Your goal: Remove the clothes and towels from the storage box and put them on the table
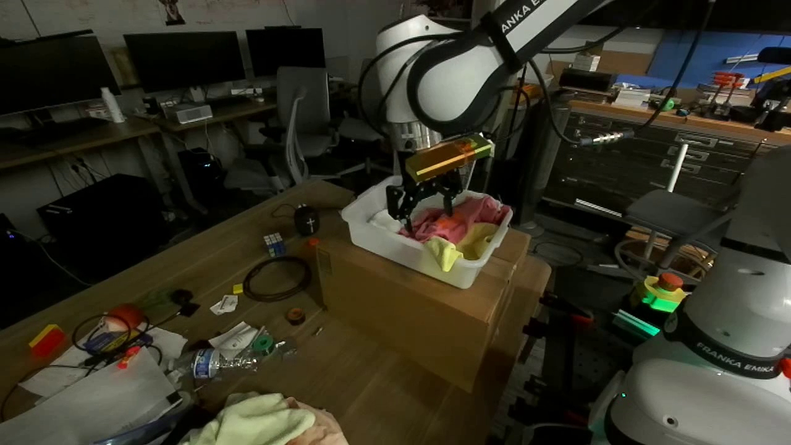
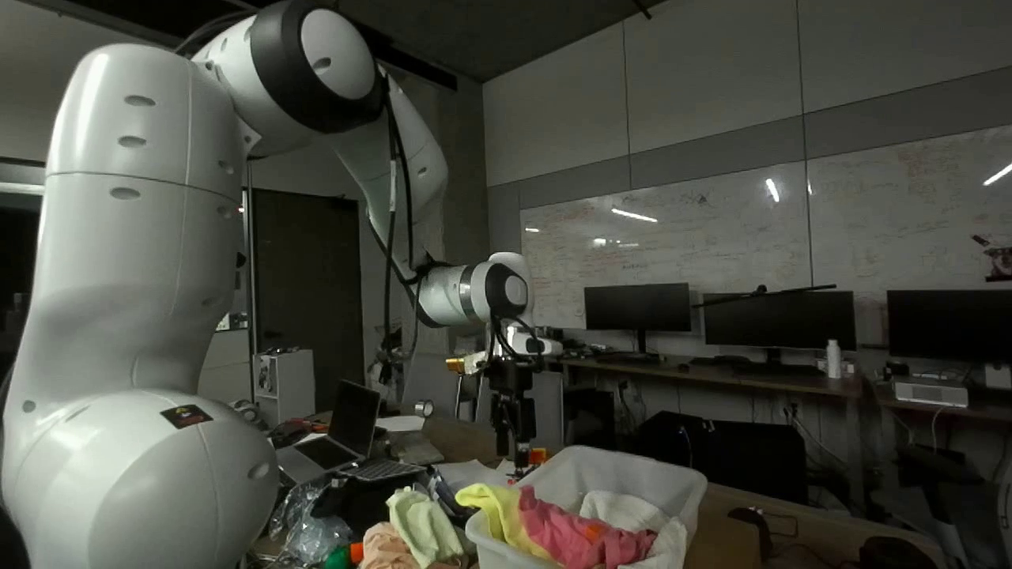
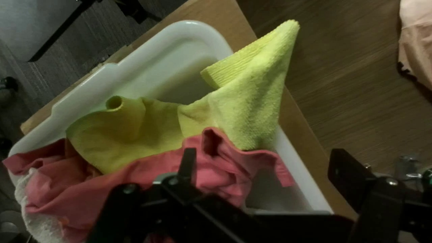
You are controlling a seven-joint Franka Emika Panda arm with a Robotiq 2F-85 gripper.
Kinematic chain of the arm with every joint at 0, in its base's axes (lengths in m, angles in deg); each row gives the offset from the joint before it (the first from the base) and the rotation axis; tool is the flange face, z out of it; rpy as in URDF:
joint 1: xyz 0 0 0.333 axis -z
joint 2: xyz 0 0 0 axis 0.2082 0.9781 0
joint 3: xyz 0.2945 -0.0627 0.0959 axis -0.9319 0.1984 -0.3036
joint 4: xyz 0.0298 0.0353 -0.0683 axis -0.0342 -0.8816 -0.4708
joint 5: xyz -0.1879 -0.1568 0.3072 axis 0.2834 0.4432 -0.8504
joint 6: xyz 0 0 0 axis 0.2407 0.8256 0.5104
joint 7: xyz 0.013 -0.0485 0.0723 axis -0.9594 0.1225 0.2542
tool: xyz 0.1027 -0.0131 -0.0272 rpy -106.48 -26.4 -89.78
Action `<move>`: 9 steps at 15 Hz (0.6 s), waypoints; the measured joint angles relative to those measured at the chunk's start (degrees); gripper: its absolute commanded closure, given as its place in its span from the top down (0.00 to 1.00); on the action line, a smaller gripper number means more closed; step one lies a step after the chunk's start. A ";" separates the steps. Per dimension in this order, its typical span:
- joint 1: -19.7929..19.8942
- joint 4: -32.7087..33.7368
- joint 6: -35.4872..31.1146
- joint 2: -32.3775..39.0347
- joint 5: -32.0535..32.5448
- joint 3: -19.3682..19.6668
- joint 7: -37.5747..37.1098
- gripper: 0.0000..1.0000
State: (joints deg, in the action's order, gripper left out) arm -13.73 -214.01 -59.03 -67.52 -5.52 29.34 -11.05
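Picking seems the step in hand: the tool (image 3: 263,159), fingers (image 3: 188,161) spread and empty, hangs near the storage box (image 1: 395,248) and should line up to pinch the yellow cloth (image 3: 251,108) or pink cloth (image 3: 219,172) inside.

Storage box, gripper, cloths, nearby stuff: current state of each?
storage box: upright on the cardboard box, partly filled
gripper: open, holding nothing
pink-red cloth: crumpled in the storage box
yellow cloth: partly over the storage box's edge
white cloth: crumpled in the storage box
pale green cloth: bunched, outside the storage box
peach cloth: bunched on the table
bottle: on its side
laptop: lid open
monitors: screens dark
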 measured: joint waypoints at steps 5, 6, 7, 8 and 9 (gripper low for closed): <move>3.33 -6.36 -8.72 -1.42 -3.50 2.99 2.55 1.00; 3.79 -7.37 -10.70 -1.54 -3.90 3.41 2.95 1.00; 4.18 -8.28 -12.69 -1.55 -3.95 3.77 3.22 1.00; 4.51 -9.21 -14.79 -1.54 -3.95 4.10 3.44 1.00; 4.75 -10.03 -16.79 -1.50 -3.95 4.35 3.49 1.00</move>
State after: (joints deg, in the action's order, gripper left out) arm -8.98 -224.04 -75.82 -69.02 -9.48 33.69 -7.56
